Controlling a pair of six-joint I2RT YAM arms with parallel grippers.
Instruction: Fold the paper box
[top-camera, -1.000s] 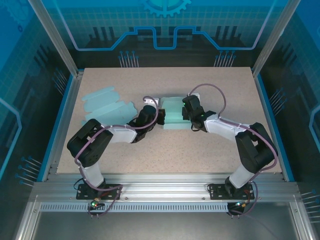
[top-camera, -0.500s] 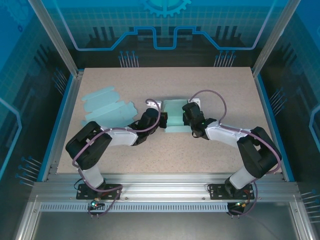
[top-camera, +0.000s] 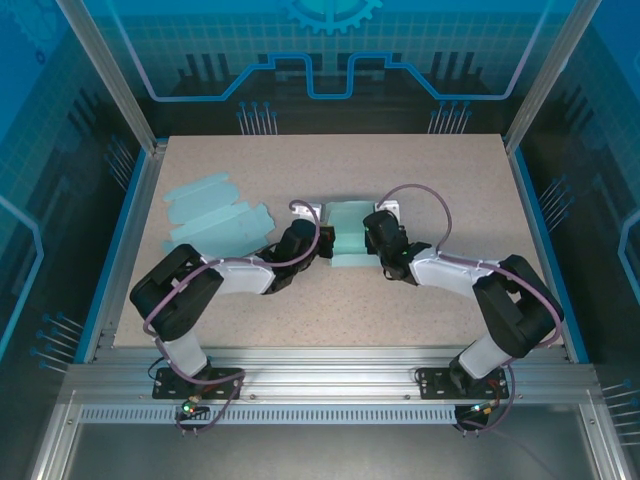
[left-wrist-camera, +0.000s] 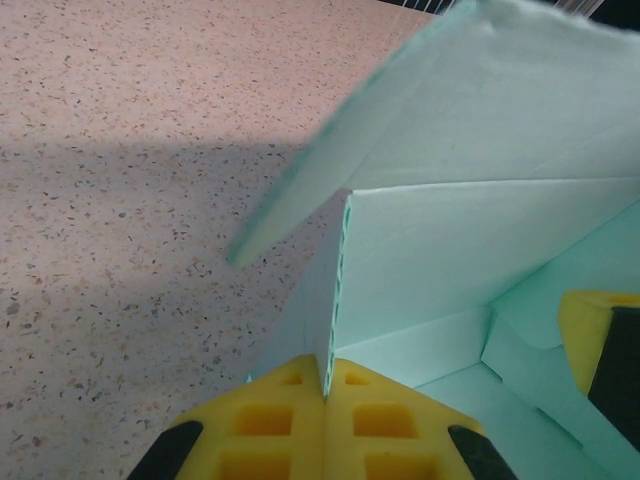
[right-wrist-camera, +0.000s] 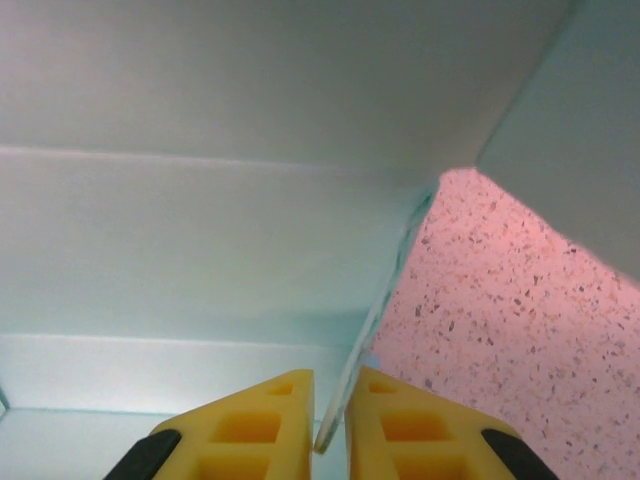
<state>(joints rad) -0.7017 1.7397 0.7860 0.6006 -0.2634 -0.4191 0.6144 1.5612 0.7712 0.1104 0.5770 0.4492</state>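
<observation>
Left gripper (left-wrist-camera: 325, 388) clamps the upright wall edge of the mint box (left-wrist-camera: 470, 250); a flap (left-wrist-camera: 520, 90) tilts out over the speckled table (left-wrist-camera: 130, 200)

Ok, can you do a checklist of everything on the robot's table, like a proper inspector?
Surface: speckled beige table, flat, no spills seen.
Job's things: half-folded mint-green paper box in the middle, its walls partly raised.
Clutter: flat mint-green paper blanks lying at the left, apart from the box.
Grippers: left gripper pinches one box wall; right gripper sits part open around a wall on the opposite side.
Cables: purple cable loops over the right arm, off the box.
Surroundings: aluminium frame and blue panels around the table.
</observation>
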